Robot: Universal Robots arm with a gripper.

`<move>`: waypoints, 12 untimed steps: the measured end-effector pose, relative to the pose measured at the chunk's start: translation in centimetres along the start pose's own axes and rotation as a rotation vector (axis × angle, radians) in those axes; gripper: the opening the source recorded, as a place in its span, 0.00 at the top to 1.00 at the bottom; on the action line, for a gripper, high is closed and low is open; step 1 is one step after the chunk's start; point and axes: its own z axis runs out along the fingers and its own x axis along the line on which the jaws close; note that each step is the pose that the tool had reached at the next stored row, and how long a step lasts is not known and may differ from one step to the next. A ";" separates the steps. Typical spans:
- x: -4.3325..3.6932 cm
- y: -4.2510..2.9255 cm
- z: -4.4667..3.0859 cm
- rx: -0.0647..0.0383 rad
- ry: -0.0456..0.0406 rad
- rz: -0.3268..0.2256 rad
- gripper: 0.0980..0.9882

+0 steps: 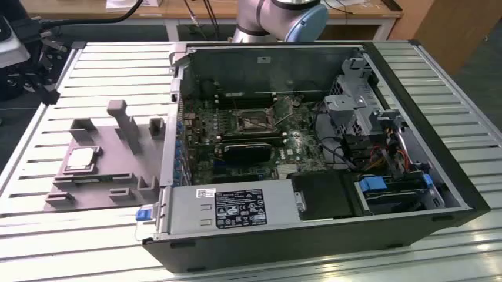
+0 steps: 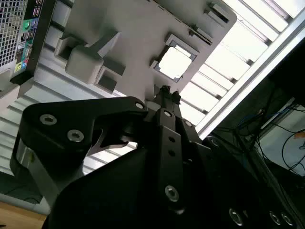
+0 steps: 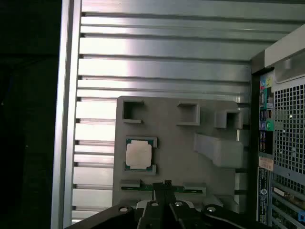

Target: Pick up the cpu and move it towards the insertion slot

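Observation:
The cpu (image 1: 82, 158) is a small square chip with a silvery top. It lies flat in a recess of the grey fixture plate (image 1: 106, 179), at the exterior view's left. Both wrist views show the cpu (image 3: 139, 155) (image 2: 174, 63) from well above. My gripper (image 3: 167, 184) (image 2: 167, 92) hangs high over the plate's edge, apart from the chip, with its dark fingertips together and nothing between them. The insertion slot (image 1: 253, 121), a metal-framed square socket with a dark centre, sits on the motherboard inside the open computer case.
The open black computer case (image 1: 314, 235) lies on the slatted metal table (image 1: 439, 70), and its rear panel (image 3: 286, 143) is beside the fixture. Grey upright blocks (image 1: 126, 126) rise from the plate near the cpu. A black block (image 1: 247, 151) sits just below the socket.

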 end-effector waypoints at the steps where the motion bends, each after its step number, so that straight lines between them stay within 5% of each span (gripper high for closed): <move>1: 0.00 0.00 0.00 0.000 0.0000 0.000 1.00; 12: 0.00 0.00 0.01 0.000 0.0000 0.000 1.00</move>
